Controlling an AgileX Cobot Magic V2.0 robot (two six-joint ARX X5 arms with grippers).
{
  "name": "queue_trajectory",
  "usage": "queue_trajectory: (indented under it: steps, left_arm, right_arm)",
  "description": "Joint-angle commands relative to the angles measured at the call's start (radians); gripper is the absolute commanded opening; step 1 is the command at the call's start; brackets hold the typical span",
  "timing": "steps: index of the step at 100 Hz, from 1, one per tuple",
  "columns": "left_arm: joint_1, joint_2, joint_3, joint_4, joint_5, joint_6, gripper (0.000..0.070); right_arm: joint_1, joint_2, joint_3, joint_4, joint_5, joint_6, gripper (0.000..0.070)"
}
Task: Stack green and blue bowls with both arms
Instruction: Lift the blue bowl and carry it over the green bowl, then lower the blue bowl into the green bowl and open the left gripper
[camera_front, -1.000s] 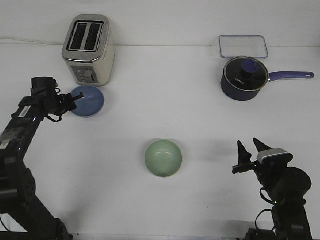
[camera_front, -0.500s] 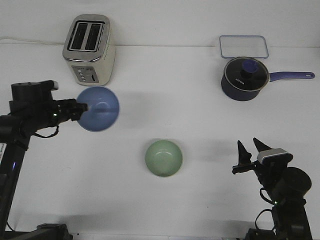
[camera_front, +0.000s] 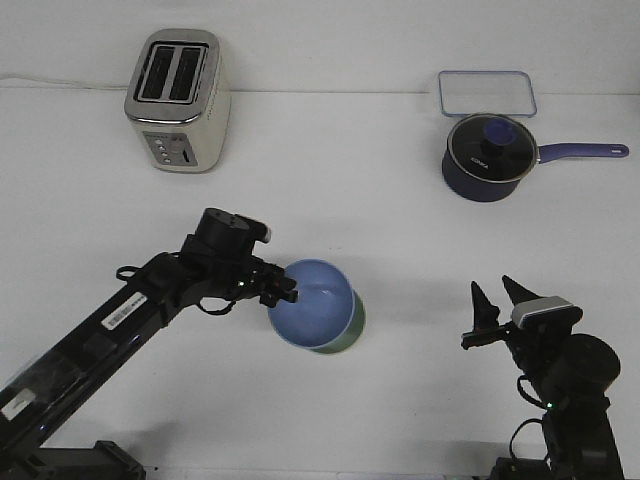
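Observation:
My left gripper (camera_front: 283, 289) is shut on the left rim of the light blue bowl (camera_front: 313, 303) and holds it over the pale green bowl (camera_front: 356, 327). Only a sliver of the green bowl's right and lower edge shows past the blue one. Whether the blue bowl rests in the green one or hangs just above it, I cannot tell. My right gripper (camera_front: 494, 302) is open and empty at the lower right, well to the right of both bowls.
A cream toaster (camera_front: 179, 98) stands at the back left. A dark navy saucepan (camera_front: 489, 157) with a glass lid and a clear lidded container (camera_front: 486, 91) stand at the back right.
My left arm has carried the blue bowl from beside the toaster down and to the right, over the green bowl. The right arm has barely moved.

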Motion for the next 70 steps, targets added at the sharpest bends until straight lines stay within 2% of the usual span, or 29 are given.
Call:
queue_trajectory:
  steps: [1, 24, 60, 64, 70]
  left_arm:
    - [-0.025, 0.043, 0.014, 0.029, -0.014, -0.003, 0.0015]
    - [-0.085, 0.150, 0.014, 0.074, -0.015, 0.012, 0.0015]
    - [-0.098, 0.203, 0.014, 0.077, -0.081, 0.044, 0.0020]
    - [-0.098, 0.203, 0.014, 0.075, -0.088, 0.049, 0.0049]
    - [-0.098, 0.203, 0.014, 0.076, -0.091, 0.048, 0.0197]
  right_arm:
    - [0.002, 0.001, 0.009, 0.012, 0.003, 0.009, 0.0375]
    - [0.002, 0.001, 0.009, 0.012, 0.002, 0.009, 0.0375]
    - [0.002, 0.001, 0.009, 0.011, 0.003, 0.009, 0.0375]
    - [0.002, 0.001, 0.009, 0.011, 0.003, 0.009, 0.0375]
    - [0.002, 0.001, 0.009, 0.011, 0.003, 0.009, 0.0375]
